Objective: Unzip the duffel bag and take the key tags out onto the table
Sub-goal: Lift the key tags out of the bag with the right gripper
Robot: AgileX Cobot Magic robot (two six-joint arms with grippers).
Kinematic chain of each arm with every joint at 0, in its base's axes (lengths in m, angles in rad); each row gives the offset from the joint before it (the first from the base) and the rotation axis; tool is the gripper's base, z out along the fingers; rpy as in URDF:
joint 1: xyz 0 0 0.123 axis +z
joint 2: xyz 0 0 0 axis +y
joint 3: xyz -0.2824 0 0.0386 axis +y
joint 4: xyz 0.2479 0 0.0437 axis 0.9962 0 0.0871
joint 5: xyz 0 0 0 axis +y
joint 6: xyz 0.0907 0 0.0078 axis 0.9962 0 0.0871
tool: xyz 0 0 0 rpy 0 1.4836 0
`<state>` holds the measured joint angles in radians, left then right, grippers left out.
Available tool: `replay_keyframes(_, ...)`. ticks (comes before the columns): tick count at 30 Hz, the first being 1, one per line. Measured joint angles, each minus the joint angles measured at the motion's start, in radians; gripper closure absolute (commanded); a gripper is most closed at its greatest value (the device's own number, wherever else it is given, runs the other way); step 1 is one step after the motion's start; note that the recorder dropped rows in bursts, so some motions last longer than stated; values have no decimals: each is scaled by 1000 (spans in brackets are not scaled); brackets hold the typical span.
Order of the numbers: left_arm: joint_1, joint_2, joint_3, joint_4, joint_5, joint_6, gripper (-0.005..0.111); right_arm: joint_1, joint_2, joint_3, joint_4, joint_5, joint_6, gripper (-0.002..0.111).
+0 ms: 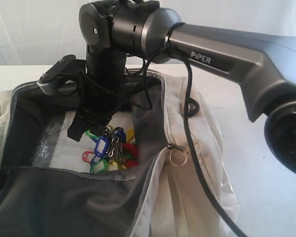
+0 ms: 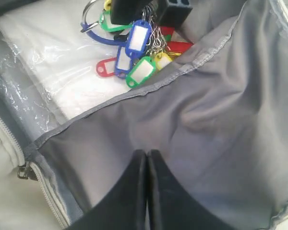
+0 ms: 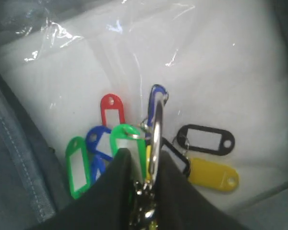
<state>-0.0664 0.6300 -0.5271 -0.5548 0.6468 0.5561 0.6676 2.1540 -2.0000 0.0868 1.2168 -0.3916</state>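
Observation:
The cream duffel bag (image 1: 207, 148) lies unzipped on the white table (image 1: 271, 197), its dark grey lining (image 2: 206, 110) showing. The key tags (image 1: 111, 148) lie bunched inside on a plastic-wrapped white pad. My right gripper (image 3: 144, 158) reaches down into the bag and is shut on the metal ring of the key tags (image 3: 129, 143); it also shows above the key tags (image 2: 139, 57) in the left wrist view. My left gripper (image 2: 147, 152) is shut, pinching the grey lining of the near flap, which puckers at its tips.
The metal ring pull (image 1: 178, 157) hangs at the zipper's end on the bag's right side. A black cable (image 1: 197, 163) trails from the right arm across the bag. The plastic-wrapped white pad (image 1: 64, 143) covers the bag's floor. Bare table lies to the right.

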Motion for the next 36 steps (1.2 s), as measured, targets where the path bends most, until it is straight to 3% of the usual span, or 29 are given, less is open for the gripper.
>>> replay_keyframes(21, 0, 0, 0, 0, 0, 1, 107, -14, -268, 0, 30, 5, 0, 108)
replay_keyframes(28, 0, 0, 0, 0, 0, 1, 107, -121, -415, 3, 19, 8, 33, 108)
replay_keyframes(36, 0, 0, 0, 0, 0, 1, 107, -304, -605, 135, -34, 9, 103, 108)
